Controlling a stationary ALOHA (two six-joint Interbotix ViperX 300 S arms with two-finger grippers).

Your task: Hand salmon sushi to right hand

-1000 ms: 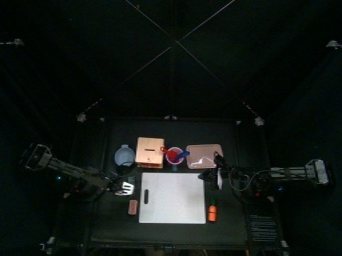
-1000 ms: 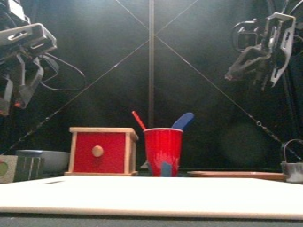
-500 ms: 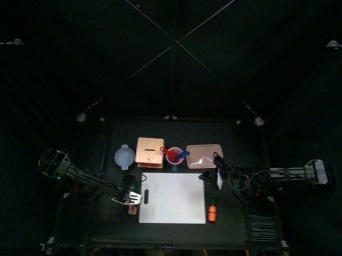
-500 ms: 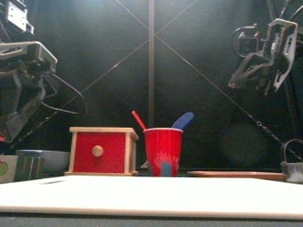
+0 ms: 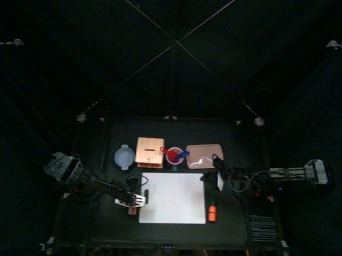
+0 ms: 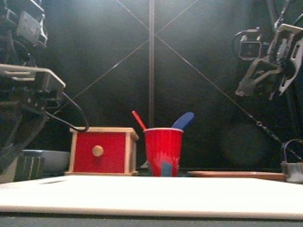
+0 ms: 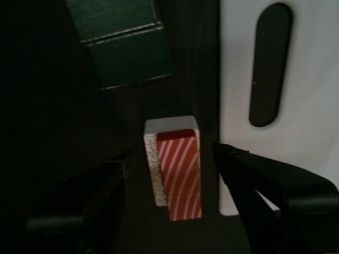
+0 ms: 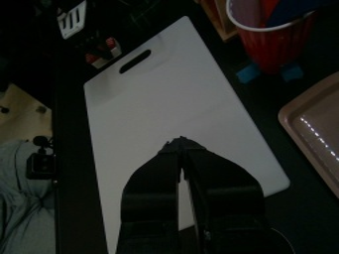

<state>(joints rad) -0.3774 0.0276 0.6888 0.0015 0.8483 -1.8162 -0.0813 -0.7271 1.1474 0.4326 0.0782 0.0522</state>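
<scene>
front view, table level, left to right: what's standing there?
Left arm → red wooden box → red cup with utensils → metal item at the right edge, with the right arm above it. White board spans the foreground.

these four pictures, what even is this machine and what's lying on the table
It is a robot with two black arms at a small black table, each ending in a two-jaw gripper. One picture looks straight down, one looks level across the table, and two come from cameras on the wrists. On the table lie a white plastic cutting board, a red plastic cup, a red wooden box and a small striped pink salmon sushi. The left gripper stands open around the sushi. The right gripper hangs shut above the board, holding nothing.
</scene>
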